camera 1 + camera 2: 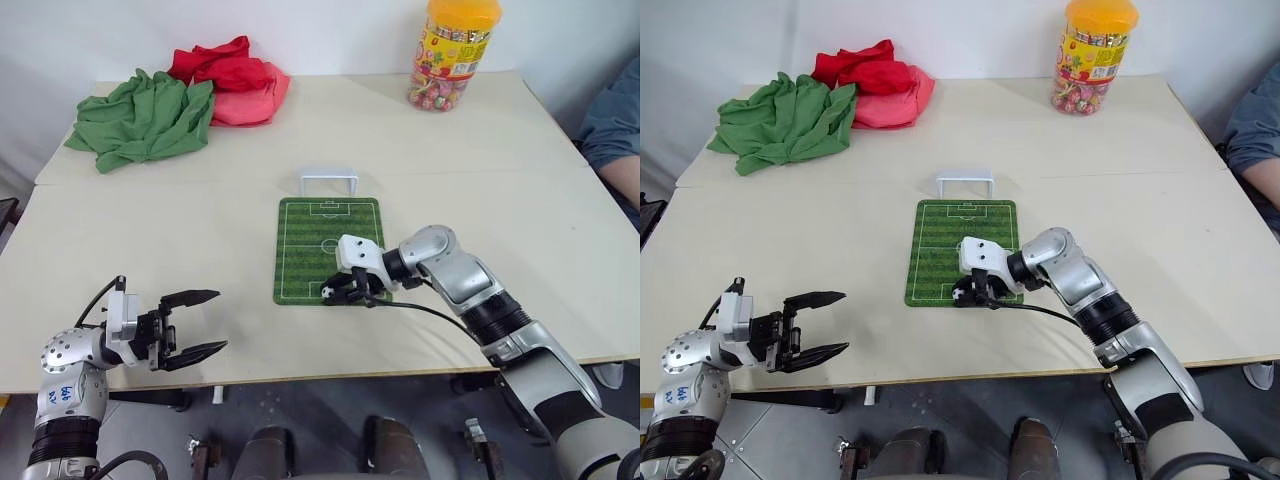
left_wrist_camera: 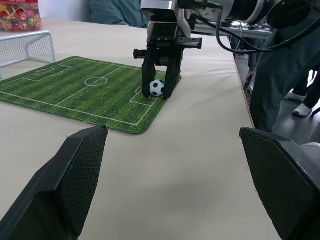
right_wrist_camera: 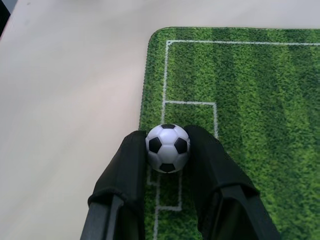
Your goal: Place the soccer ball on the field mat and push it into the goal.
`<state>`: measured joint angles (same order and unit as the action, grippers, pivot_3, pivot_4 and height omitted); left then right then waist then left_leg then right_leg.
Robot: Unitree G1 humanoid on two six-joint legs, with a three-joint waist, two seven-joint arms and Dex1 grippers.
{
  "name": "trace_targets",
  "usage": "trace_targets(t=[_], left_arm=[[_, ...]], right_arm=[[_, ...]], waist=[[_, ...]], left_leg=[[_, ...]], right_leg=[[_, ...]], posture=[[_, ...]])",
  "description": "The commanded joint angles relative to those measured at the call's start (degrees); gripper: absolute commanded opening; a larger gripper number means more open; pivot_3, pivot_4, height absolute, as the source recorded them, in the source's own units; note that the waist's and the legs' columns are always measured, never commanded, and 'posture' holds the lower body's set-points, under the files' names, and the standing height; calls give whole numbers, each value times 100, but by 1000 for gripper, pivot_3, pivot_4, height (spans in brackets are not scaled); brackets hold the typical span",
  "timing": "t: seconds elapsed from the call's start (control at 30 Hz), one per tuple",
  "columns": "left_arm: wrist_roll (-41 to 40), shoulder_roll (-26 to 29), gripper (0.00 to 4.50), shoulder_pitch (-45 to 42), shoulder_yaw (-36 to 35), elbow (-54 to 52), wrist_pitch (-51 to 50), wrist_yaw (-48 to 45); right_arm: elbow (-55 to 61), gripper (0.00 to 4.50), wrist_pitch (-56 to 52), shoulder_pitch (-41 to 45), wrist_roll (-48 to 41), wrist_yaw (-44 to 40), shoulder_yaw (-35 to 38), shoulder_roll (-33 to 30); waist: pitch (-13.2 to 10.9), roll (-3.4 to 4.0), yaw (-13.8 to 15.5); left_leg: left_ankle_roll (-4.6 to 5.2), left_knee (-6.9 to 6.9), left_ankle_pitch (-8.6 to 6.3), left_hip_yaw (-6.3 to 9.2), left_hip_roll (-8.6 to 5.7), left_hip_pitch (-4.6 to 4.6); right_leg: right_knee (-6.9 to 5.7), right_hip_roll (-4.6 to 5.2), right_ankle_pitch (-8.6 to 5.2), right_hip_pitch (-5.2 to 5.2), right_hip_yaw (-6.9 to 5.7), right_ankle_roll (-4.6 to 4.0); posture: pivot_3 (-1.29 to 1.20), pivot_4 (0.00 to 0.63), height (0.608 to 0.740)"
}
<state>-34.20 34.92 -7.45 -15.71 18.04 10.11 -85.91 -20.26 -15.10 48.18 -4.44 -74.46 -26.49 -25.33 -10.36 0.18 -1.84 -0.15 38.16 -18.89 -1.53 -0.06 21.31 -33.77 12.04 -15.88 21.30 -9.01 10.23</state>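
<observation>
Your right gripper (image 3: pixel 167 165) pinches the soccer ball (image 3: pixel 168 147) between its two fingers, low over the near end of the field mat (image 1: pixel 310 235), at the near penalty box. The goal (image 1: pixel 329 183) stands on the desk just beyond the mat's far short edge, so the push runs along the mat's long axis, straight away from you. A round ball has no heading of its own. Your left gripper (image 1: pixel 192 325) hangs wide and empty near the desk's near left edge, well apart.
</observation>
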Motion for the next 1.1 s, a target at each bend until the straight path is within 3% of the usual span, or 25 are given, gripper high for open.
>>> trace_targets(t=[0.03, 0.2, 0.47, 0.73, 1.07, 1.1], left_arm=[[-86, 60, 4500, 40, -153, -151, 79, -27], [-73, 47, 4500, 10, -148, -124, 91, -3], [-67, 7, 4500, -69, -108, -137, 80, 77], [-74, -13, 4500, -104, -107, -126, 87, 105], [-54, -50, 4500, -187, -74, -67, 92, 129], [-52, -49, 4500, -217, -69, -38, 92, 119]], right_arm=[[-9, 845, 86, 82, 30, -23, 155, 16], [74, 845, 57, 82, -14, -93, 203, -28], [75, 3561, 113, 55, -1, -81, 240, -16], [296, 3561, 54, 131, -92, -65, 360, -31], [1675, 3561, -669, 130, -662, -97, 1003, -356], [1862, 3393, -993, 44, -888, -129, 1139, -441]], waist=[[0, 0, -1], [0, 0, 0], [0, 0, 0], [0, 0, 0], [0, 0, 9], [0, 0, 22]], left_leg=[[0, 0, 0, 0, 0, 0], [0, 1, 0, -1, 0, 0], [0, 1, 0, -2, 0, -1], [0, 1, 0, -3, 0, 0], [-1, 0, 0, -5, 1, 1], [-1, 0, 0, -5, 1, 1]], right_leg=[[0, 0, 0, 0, 0, 0], [0, 0, 0, 0, 1, 0], [-1, 0, 1, 0, 2, -1], [-1, 0, 1, 2, 2, -1], [-2, 0, 1, 6, 4, -1], [-1, 0, 1, 6, 3, -1]], posture=[[0, 150, 740], [0, 150, 740], [0, 150, 740], [0, 150, 740], [0, 150, 740], [0, 150, 740]])
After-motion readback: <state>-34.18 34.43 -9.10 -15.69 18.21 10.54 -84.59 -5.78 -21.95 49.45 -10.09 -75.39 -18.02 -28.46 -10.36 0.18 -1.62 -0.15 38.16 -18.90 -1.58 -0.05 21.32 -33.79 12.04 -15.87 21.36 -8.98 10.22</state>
